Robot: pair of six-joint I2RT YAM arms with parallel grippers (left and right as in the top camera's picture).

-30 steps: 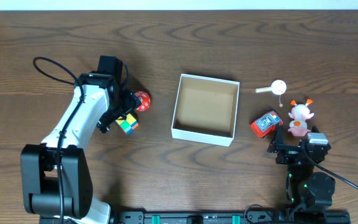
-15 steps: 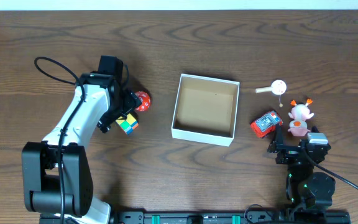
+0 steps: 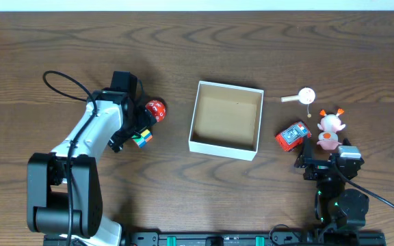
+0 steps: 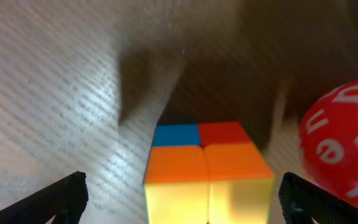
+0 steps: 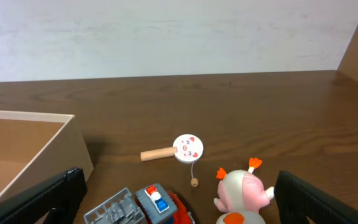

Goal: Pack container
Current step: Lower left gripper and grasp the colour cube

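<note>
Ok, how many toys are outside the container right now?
5: cube and red ball left of the container; red car, pink figure, white rattle right of it. None seems hidden.

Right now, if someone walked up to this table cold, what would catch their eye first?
The white-walled container sits mid-table, its tan inside bare. On its left in the overhead view, the left gripper hangs open over a bright multicoloured puzzle cube, with a red lettered ball just beside it. On the container's right lie a red toy vehicle, a pink figure and a small white drum rattle.
</note>
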